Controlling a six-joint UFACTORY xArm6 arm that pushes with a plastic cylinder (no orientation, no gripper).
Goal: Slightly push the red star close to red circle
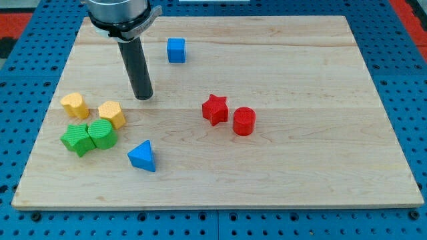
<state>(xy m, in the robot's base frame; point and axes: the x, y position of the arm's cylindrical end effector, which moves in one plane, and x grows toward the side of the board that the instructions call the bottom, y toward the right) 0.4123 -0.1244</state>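
The red star [215, 109] lies near the middle of the wooden board. The red circle [244, 121] stands just to its right and slightly lower, almost touching it. My tip [143, 97] rests on the board well to the left of the red star, apart from it. The tip is just above and to the right of the two yellow blocks, touching no block.
A blue cube [176, 50] sits near the view's top. Two yellow blocks [74, 105] [111, 113] and two green blocks [77, 139] [102, 133] cluster at the left. A blue triangle [143, 156] lies below them. The board [300, 167] sits on a blue pegboard.
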